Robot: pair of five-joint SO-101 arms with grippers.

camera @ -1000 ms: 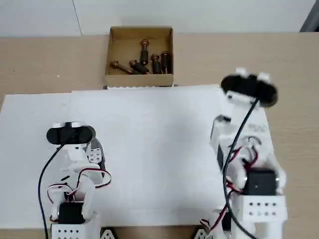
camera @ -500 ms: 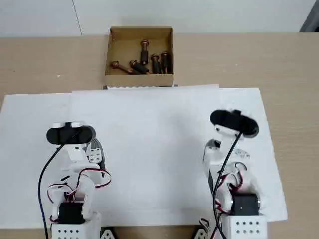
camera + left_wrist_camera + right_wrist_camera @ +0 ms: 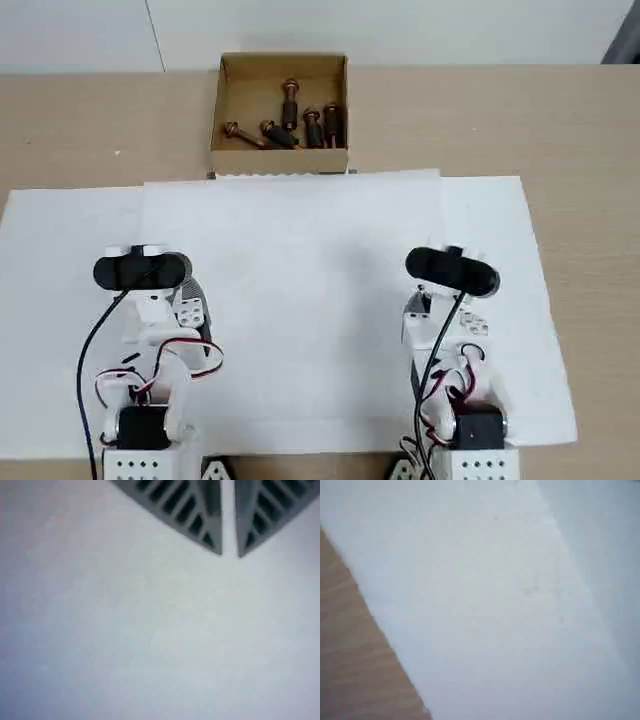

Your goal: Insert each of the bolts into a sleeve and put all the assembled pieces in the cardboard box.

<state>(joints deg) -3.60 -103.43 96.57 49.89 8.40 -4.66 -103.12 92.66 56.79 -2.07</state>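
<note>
Assembled pieces lie in the cardboard box, with both arms well apart from it.
The box sits on the tabletop, touching the far edge of the white paper. The left arm and right arm stand folded at the paper's side opposite the box. The left jaws are closed to a thin slit, holding nothing; I cannot tell how the right jaws stand.

Left arm: white shell, black oval wrist camera, black cable, red-white wiring, perforated base. Right arm: same build. Left pincer: grey, slotted ribs.
</note>
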